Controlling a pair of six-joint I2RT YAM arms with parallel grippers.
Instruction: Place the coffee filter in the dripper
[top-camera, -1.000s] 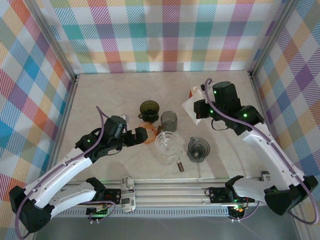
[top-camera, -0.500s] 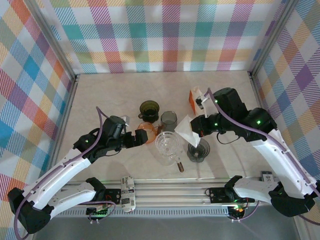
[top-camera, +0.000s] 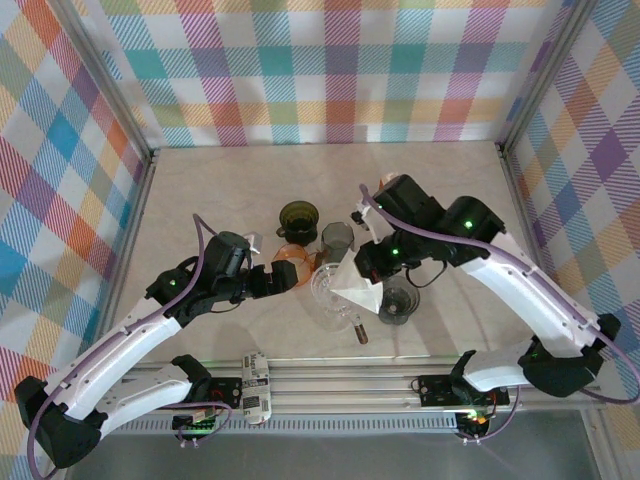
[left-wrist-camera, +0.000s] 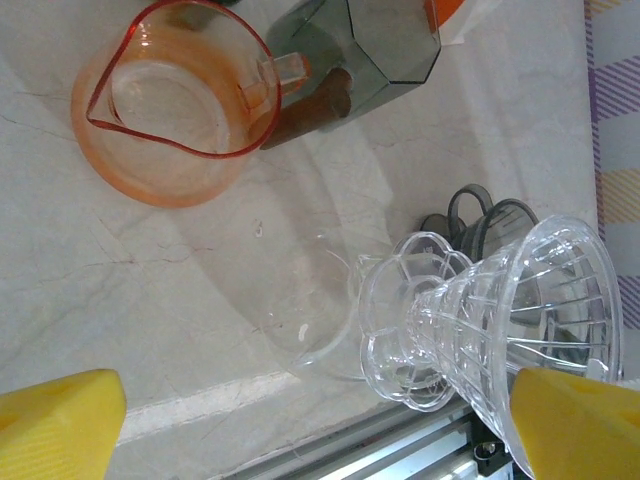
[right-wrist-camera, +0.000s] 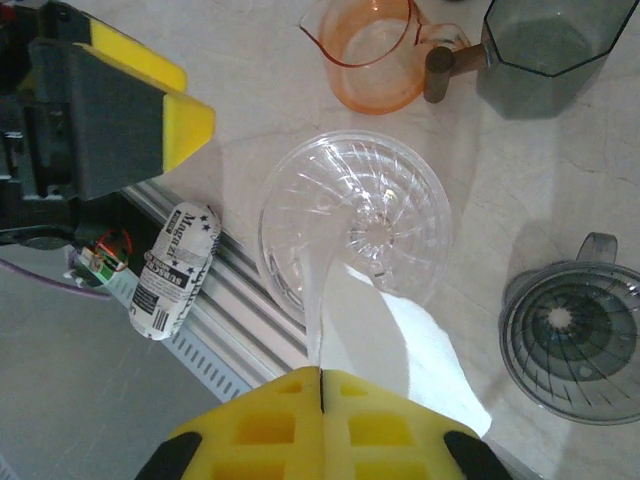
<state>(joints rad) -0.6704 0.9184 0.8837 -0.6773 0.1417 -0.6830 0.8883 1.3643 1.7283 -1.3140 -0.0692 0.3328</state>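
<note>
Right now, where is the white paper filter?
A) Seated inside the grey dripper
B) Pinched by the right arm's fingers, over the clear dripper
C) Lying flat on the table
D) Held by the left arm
B: the right fingers are shut on the paper filter, and its tip hangs over the clear dripper.

On the pale marble tabletop (left-wrist-camera: 120, 290), an orange glass pitcher (left-wrist-camera: 170, 105) sits towards the far side, a dark grey faceted cup (left-wrist-camera: 385, 40) with a brown handle beside it. The clear ribbed dripper (left-wrist-camera: 490, 320) stands by the tabletop's near edge, next to the metal rail (left-wrist-camera: 400, 450), with a dark grey handle (left-wrist-camera: 480, 210) just behind it. The left gripper (left-wrist-camera: 315, 425) is spread wide, its yellow fingertips (left-wrist-camera: 55, 425) in the two bottom corners.
</note>
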